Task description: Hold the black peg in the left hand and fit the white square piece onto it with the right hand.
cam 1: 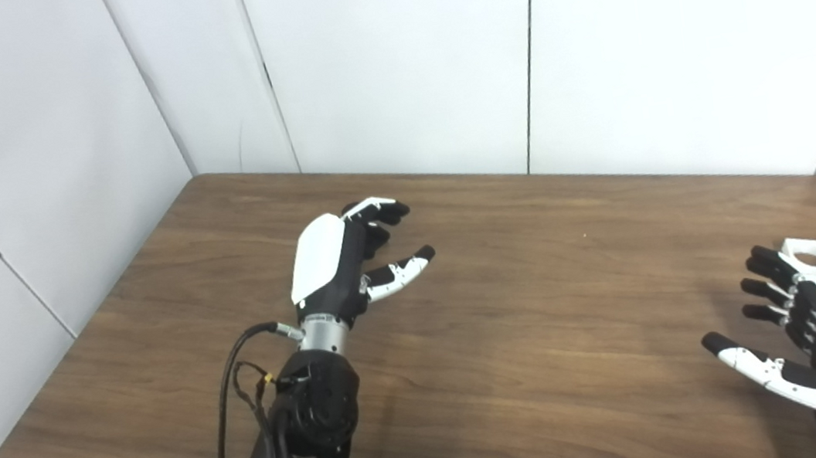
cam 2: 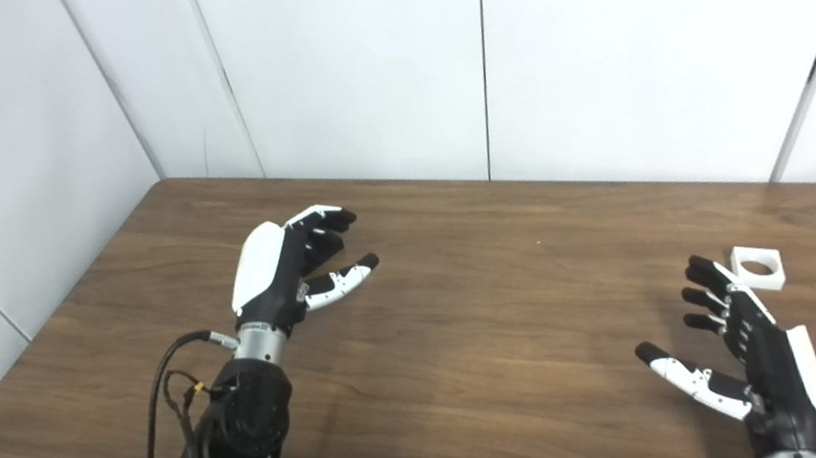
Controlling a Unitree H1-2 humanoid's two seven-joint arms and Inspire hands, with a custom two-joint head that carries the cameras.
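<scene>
White square piece [cam 2: 758,268] sits on the table [cam 2: 484,344] at our right hand's [cam 2: 751,358] twelve o'clock; looks light, stiff, slick, so we'd pinch its outer edges. Only the right hand is released; left hand [cam 1: 349,259] still holds the black peg.

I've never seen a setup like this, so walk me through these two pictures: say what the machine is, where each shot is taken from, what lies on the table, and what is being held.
This is a humanoid robot at a wooden table, seen through two cameras side by side on its head. Both pictures show the same scene from slightly different spots. The left hand, on the black arm coming in from the lower left, hovers over the table with its fingers partly closed, holding a black peg. The right hand, at the lower right, is open and empty. Just beyond its fingertips a white square piece with a round hole lies flat on the table. White panels wall the table in.
</scene>
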